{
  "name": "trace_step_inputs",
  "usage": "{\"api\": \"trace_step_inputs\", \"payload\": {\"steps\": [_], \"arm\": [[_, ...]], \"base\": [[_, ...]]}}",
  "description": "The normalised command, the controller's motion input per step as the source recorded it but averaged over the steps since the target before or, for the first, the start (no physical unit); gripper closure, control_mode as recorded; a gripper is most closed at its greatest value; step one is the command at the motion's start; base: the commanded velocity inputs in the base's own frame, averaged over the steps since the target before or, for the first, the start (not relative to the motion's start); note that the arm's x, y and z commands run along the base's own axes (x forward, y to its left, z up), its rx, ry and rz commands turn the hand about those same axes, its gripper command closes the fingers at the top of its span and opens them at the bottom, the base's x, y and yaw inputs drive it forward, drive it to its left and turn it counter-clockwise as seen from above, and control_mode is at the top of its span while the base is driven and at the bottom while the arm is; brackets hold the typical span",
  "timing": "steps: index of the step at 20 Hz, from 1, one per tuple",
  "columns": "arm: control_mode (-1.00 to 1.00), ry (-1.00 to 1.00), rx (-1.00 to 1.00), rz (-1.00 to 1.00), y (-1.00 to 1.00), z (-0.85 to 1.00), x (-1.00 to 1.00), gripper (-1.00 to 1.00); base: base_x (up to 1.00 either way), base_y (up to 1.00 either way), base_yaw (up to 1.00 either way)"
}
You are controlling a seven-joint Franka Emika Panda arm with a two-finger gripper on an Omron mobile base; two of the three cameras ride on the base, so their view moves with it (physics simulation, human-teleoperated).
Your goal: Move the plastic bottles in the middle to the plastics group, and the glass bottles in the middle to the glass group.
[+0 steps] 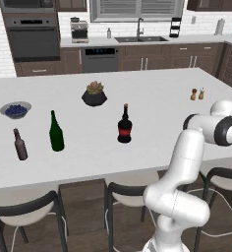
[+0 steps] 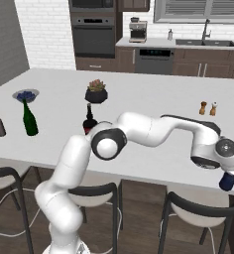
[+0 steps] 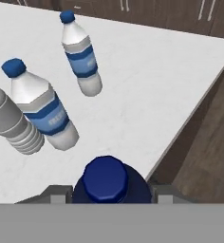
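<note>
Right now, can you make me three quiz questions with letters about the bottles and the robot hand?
1. Where does the red-labelled bottle stand?
A. In the sink
B. On the white counter, right of the green bottle
C. On a stool

2. What colour is the cap of the dark blue bottle?
A. Blue
B. Red
C. Yellow

3. What is the gripper doing?
A. Hanging open over bare counter
B. Squeezing the brown bottle
C. Holding the dark blue bottle

Answers:
1 B, the left base view shows it upright on the counter, to the green bottle's right.
2 A, the hand view shows a blue cap.
3 C, the hand view shows a finger at each side of that bottle.
</note>
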Motion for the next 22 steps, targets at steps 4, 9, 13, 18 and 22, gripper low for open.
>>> {"api": "trace_step_inputs", "payload": {"steps": [4, 9, 13, 18, 22], "arm": [[-1.00, 0.02, 0.00, 0.00, -0.04, 0.04, 0.28, 1.00], [-1.00, 0.00, -0.10, 0.00, 0.01, -0.01, 0.18, 1.00], [-1.00, 0.00, -0.17, 0.00, 0.00, -0.12, 0.14, 1.00], [-1.00, 0.00, -0.02, 0.00, 0.00, 0.00, 0.34, 1.00], [-1.00, 0.03, 0.00, 0.00, -0.01, 0.00, 0.16, 1.00]], "base": [[0.00, 0.00, 0.00], [0.00, 0.00, 0.00], [0.00, 0.00, 0.00], [0.00, 0.00, 0.00], [0.00, 0.00, 0.00]]}}
